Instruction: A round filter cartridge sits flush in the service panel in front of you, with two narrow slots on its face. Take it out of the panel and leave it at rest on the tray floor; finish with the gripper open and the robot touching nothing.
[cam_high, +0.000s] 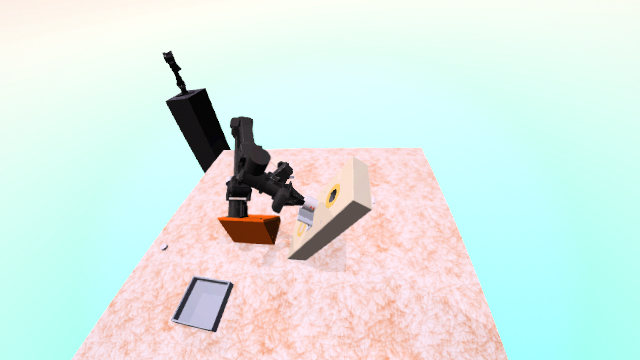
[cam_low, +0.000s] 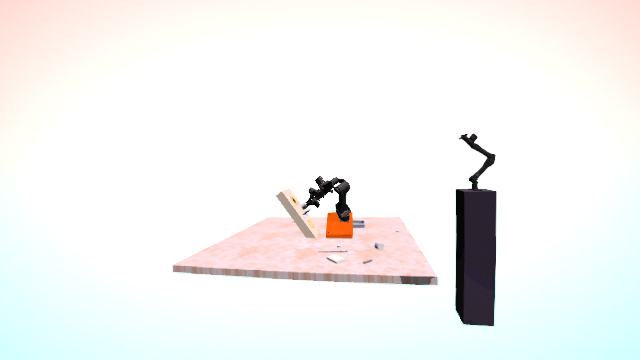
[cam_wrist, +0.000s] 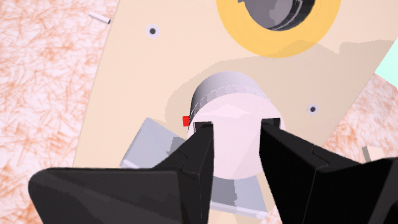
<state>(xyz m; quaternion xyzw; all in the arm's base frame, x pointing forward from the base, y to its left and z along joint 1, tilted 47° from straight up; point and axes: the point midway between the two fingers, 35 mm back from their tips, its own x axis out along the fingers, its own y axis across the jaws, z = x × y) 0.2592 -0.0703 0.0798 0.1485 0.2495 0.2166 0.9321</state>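
The round filter cartridge (cam_wrist: 231, 100) (cam_high: 311, 202) is a pale cylinder with a small red mark on its side. It is out of the panel, held just in front of the panel face. My gripper (cam_wrist: 234, 132) (cam_high: 306, 202) (cam_low: 306, 204) is shut on it, with the black fingers in the two slots of its face. The beige service panel (cam_wrist: 150, 90) (cam_high: 350, 192) (cam_low: 296, 210) leans tilted on the table. Its yellow-ringed socket (cam_wrist: 235, 25) (cam_high: 332, 195) stands empty, above the cartridge in the wrist view. The grey tray (cam_high: 202, 303) lies flat on the table, far to the front left of the arm.
A grey flat piece (cam_wrist: 150, 145) (cam_high: 305, 216) sits on the panel behind the cartridge. The arm stands on an orange base (cam_high: 250, 228) (cam_low: 339, 226). A tall black pillar (cam_high: 196, 127) (cam_low: 475, 255) with a second arm stands off the table. Small loose bits (cam_low: 336, 258) lie on the table.
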